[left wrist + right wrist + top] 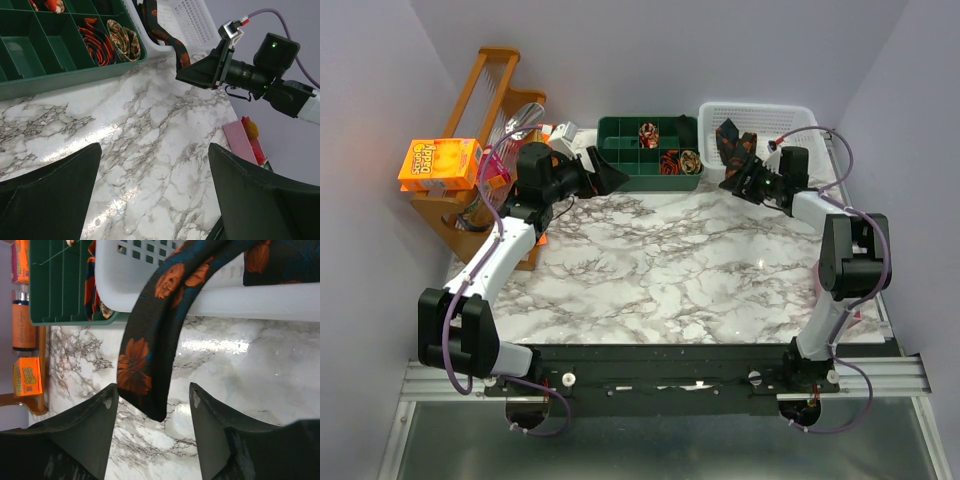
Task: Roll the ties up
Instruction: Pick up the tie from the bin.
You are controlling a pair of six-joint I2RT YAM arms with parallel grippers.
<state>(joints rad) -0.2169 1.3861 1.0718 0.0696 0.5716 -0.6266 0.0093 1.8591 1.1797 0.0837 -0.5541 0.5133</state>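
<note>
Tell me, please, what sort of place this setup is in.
Probably a robot test cell: plain walls box in a marble-patterned tabletop, the arms are bolted to a metal rail, and a green compartment tray and white basket look staged.

The marbled worktop (660,260) is gleaming glossy. The tie (150,340) is showing matt woven cloth. The basket (250,300) and green tray (65,80) are looking like smooth plastic; the far-left rack (490,75), varnished wood.
</note>
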